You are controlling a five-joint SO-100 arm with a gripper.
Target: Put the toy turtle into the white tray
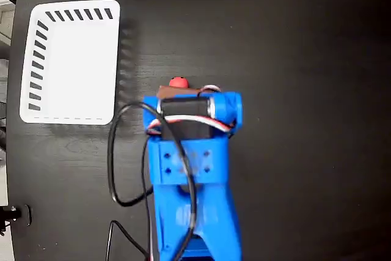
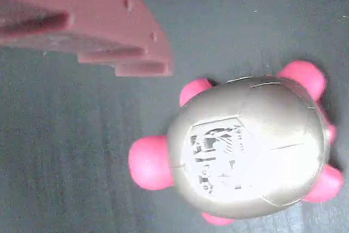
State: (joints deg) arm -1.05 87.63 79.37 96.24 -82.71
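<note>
The toy turtle [image 2: 251, 145] lies on the black table, its gold shell and white sticker facing up and its pink-red head pointing left in the wrist view. One reddish-brown finger [image 2: 109, 25] of my gripper hangs just above and to the left of it without touching it, and the other finger is out of frame. In the fixed view only the turtle's red head [image 1: 178, 82] peeks out past the gripper [image 1: 178, 93], which sits right over it on the blue arm. The white tray [image 1: 73, 7] stands apart at the upper left with nothing in it.
A black cable [image 1: 113, 163] loops out to the left of the blue arm [image 1: 189, 169]. The table's left edge [image 1: 13, 151] runs just beyond the tray.
</note>
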